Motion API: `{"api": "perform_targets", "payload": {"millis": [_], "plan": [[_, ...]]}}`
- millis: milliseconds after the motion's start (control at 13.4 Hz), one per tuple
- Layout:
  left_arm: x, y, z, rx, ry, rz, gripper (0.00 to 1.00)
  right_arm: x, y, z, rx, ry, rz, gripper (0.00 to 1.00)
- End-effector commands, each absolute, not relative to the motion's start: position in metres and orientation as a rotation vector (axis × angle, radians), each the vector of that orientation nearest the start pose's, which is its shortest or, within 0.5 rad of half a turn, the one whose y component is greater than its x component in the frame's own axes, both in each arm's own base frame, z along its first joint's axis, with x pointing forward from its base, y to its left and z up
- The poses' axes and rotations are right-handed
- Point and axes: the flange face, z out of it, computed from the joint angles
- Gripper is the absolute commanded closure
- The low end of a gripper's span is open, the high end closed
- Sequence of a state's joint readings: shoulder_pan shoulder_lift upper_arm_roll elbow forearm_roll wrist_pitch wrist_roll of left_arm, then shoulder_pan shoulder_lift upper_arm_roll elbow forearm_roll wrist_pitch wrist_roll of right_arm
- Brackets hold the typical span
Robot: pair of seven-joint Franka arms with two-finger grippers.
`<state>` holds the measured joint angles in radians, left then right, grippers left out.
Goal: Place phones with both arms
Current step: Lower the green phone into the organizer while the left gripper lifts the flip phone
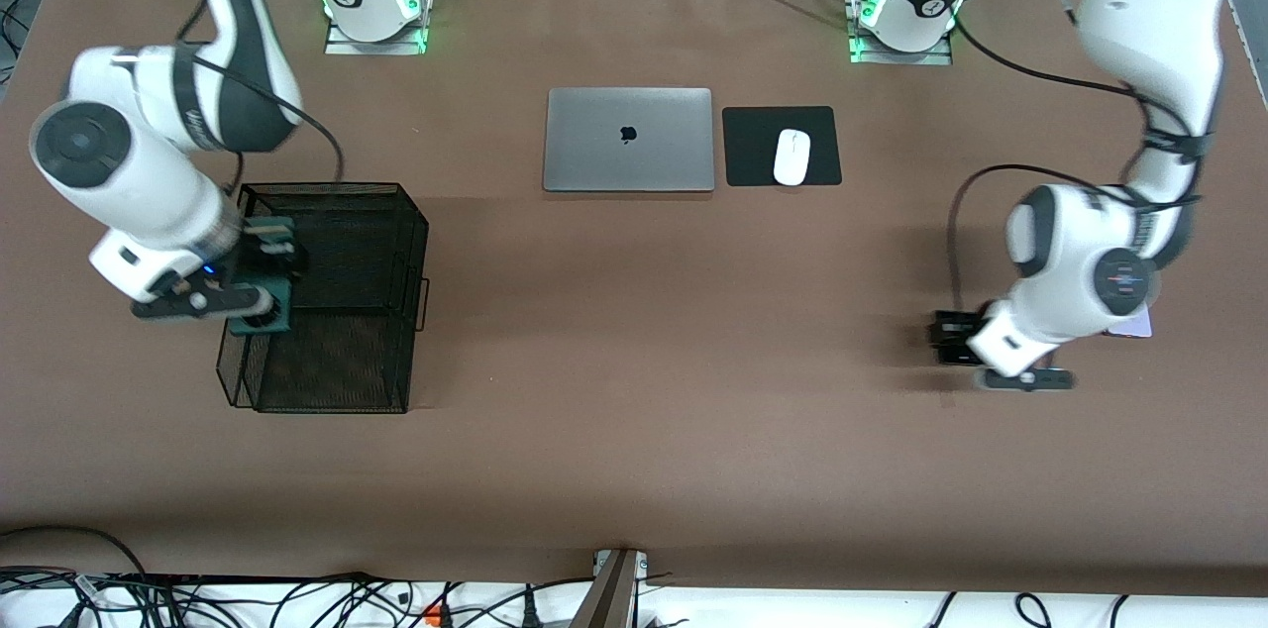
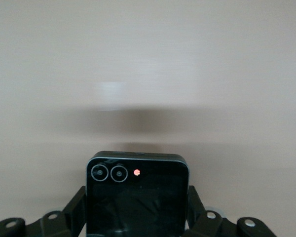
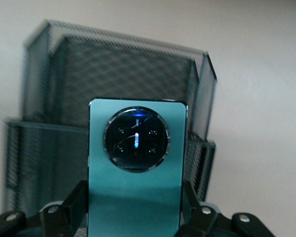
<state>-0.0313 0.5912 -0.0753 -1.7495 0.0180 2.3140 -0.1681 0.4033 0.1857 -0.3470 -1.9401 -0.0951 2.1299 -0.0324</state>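
Two grippers pinch phones: right gripper (image 3: 133,217) fingers clamp the green phone (image 3: 136,173) over the mesh basket (image 1: 337,296); left gripper (image 2: 135,222) fingers clamp the black phone (image 2: 136,195) above the bench (image 1: 634,361).

We see the mouse (image 1: 792,157) on its pad (image 1: 758,149) beside the laptop (image 1: 628,140); the basket (image 1: 381,242) stands toward the right arm's end of the desk (image 1: 634,390).
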Motion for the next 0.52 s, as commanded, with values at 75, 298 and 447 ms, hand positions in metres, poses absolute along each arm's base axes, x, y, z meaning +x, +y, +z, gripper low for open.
{"api": "perform_targets", "payload": {"millis": [75,298,447], "plan": [[0.657,-0.218,0.241,-3.164,-0.217,0.008,1.00,0.527,0.008,0.362,-3.208,-0.208,-0.051,0.84],[0.637,-0.339,0.231,-3.172,-0.273,-0.036,1.00,0.527,-0.003,0.347,-3.196,-0.133,-0.052,0.84],[0.627,-0.400,0.226,-3.191,-0.276,-0.070,1.00,0.531,-0.004,0.337,-3.181,-0.092,-0.073,0.84]]}}
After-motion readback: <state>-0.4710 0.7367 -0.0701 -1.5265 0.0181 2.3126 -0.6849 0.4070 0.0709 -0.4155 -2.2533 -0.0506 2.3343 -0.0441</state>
